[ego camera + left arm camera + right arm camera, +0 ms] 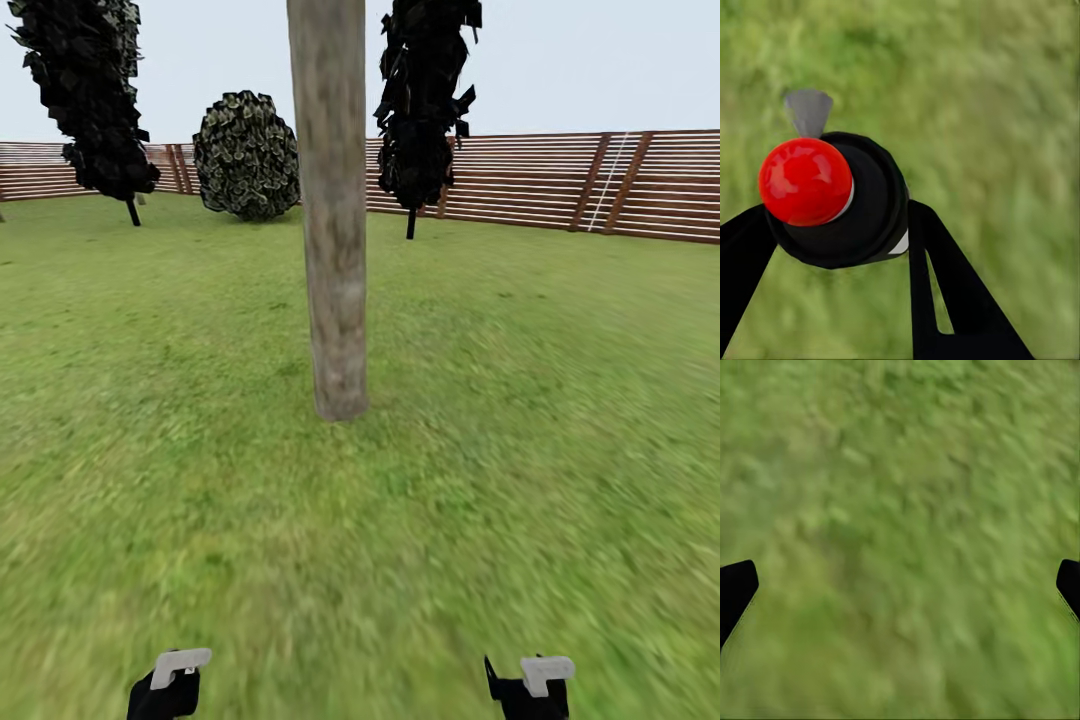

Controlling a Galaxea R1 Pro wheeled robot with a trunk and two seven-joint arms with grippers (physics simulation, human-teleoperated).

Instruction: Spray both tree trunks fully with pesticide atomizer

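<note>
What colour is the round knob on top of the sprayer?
Shiny red knob on the black sprayer, best seen in the left wrist view.

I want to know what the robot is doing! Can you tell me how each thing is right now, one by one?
Left gripper: shut on the pesticide atomizer.
Pesticide atomizer: held, off the grass, red cap on.
Right gripper: open, nothing in it, over grass.
Tree trunk: upright, bare grey-brown bark, straight ahead of the robot.
Fence: standing along the lawn's far edge.
</note>
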